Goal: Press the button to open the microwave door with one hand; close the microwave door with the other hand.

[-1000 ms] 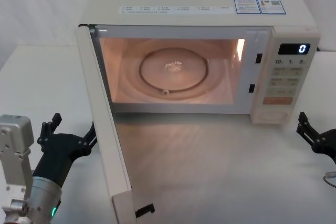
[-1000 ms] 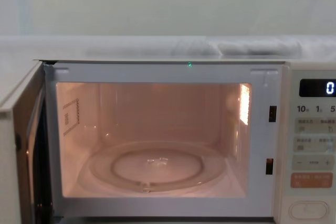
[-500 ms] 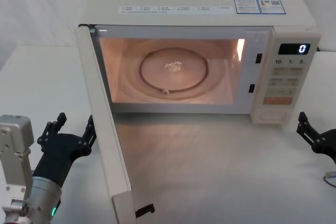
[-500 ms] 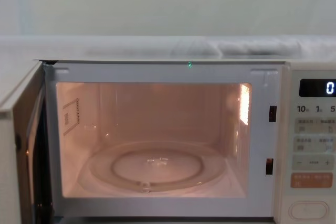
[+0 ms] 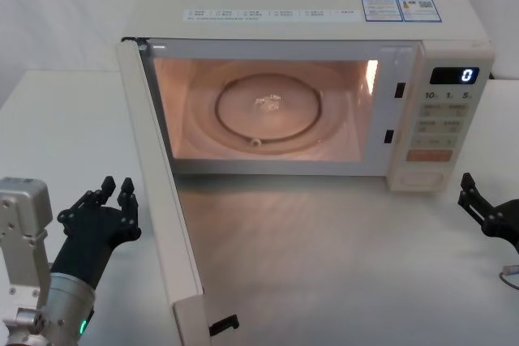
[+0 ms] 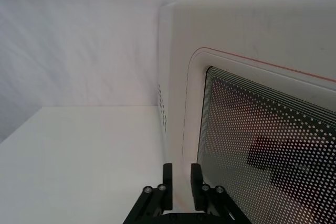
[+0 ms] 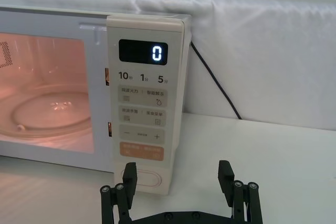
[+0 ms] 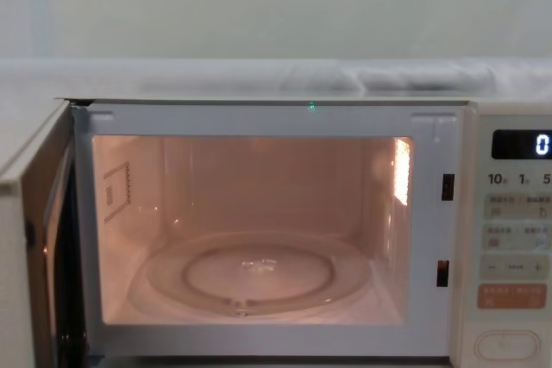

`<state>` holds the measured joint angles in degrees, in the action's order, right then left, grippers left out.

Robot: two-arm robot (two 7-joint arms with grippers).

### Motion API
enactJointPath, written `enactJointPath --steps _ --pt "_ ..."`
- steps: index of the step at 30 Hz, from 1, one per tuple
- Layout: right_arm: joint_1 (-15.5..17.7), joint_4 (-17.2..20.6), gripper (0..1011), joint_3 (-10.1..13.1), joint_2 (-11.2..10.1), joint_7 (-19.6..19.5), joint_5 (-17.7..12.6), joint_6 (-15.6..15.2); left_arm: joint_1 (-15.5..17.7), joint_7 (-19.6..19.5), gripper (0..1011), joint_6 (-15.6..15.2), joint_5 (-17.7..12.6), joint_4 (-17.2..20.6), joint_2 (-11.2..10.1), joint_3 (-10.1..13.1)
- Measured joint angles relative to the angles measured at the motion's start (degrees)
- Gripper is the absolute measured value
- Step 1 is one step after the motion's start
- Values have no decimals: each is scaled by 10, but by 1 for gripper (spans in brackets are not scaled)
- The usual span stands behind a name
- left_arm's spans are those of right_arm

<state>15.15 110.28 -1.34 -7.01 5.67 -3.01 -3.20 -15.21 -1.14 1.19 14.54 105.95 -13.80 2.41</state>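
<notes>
Beside the swung-out microwave door point(image 5: 158, 192), the left gripper point(image 5: 116, 194) is hovering with jaws nearly clenched, grasping nothing; the right gripper point(image 7: 178, 182) is waiting released near the button point(image 7: 140, 176).

Ahead of my right hand point(image 7: 181, 192), the control panel point(image 7: 144, 103) has a dark display point(image 7: 143, 52) reading "0". Beneath it stand "10", "1" and "5". A lower key carries "−" and "+". The other key labels are too small to read.
</notes>
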Motion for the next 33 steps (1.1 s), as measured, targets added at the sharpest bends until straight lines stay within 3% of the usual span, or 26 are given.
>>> enactJointPath --steps 9,27,33 --pt "0 0 1002 0 0 0 0 0 0 0 0 0 0 0 0 0" --pt "0 0 1002 0 0 0 0 0 0 0 0 0 0 0 0 0" --pt "0 0 1002 0 0 0 0 0 1 1 0 -7 -5 3 17 -4"
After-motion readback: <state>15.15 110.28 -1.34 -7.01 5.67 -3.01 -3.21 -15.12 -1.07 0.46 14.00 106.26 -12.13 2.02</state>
